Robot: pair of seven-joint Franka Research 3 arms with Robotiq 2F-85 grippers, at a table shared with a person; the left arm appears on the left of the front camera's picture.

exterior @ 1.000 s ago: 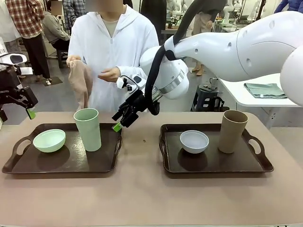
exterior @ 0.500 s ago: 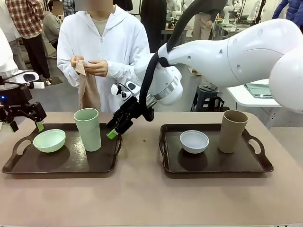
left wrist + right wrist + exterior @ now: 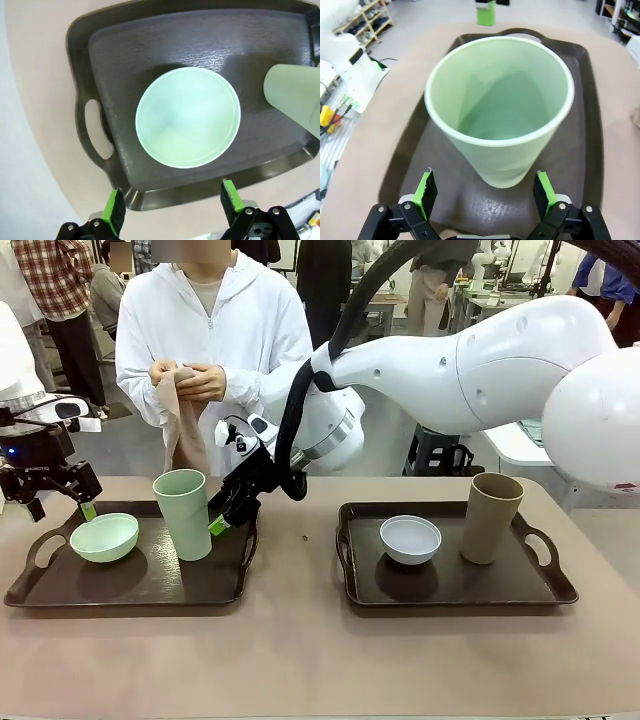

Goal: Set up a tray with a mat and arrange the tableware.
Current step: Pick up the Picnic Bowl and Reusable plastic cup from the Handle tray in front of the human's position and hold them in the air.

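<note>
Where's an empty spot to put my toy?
Bare table runs along the near edge and between the left tray and right tray. Right tray's front is free, before white bowl and brown cup. Crowded: left tray, with green cup, green bowl, left gripper and right gripper.

You have the left tray beneath both pairs of jaws, with a dark speck (image 3: 305, 537) on the tan table a little to the robot's right of the right jaws. Directly behind the right jaws, across the table, stands a person (image 3: 245, 330) in a white zip hooded jacket. Far behind the left jaws is a bystander (image 3: 55, 285) in plaid. From the right wrist, shelving (image 3: 365, 20) and floor cables (image 3: 330, 117) lie left of the jaws.
</note>
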